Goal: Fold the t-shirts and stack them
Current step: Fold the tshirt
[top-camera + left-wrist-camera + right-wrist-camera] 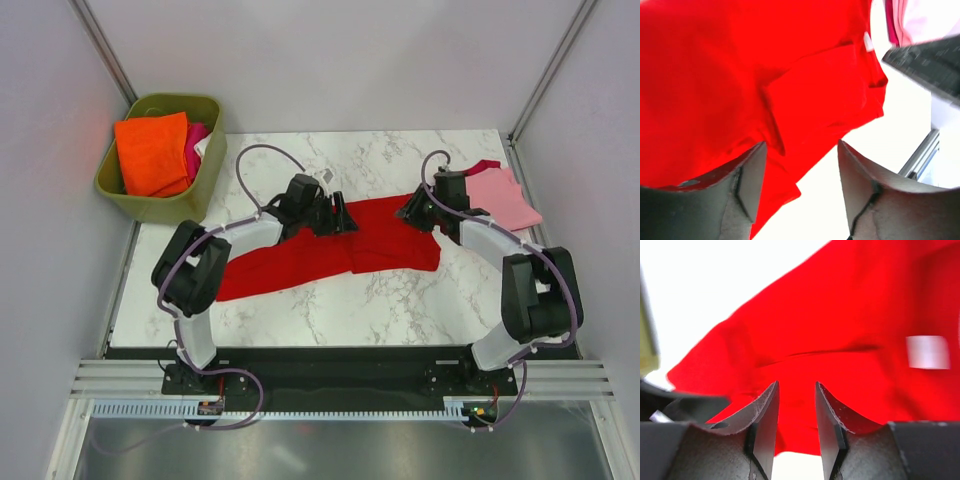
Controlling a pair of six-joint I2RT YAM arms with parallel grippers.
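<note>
Folding status: the red t-shirt point(340, 255) is laid on the marble table point(330, 315), partly folded. A doubled panel is formed at its right end, and a longer layer trails toward the left arm.
Red t-shirt position: the garment is spread across the middle of the table, beneath both grippers.
Pink t-shirt point(503, 198): it is laid at the far right corner of the table, with dark pink trim at the collar. It is near the right end of the red shirt; whether the two touch cannot be told.
Left gripper point(802, 150): the jaws are held wide apart just above the red cloth, near its far edge. Nothing is gripped.
Right gripper point(796, 390): the jaws are parted by a narrow gap over the right end of the red cloth. No fabric is pinched between them.
White patch point(927, 352): a blurred white mark is seen on the red cloth; its nature cannot be told.
Olive-green tub point(150, 207): it is set just beyond the far left corner of the table. An orange cloth point(152, 152) and a magenta cloth point(196, 140) are held in it.
</note>
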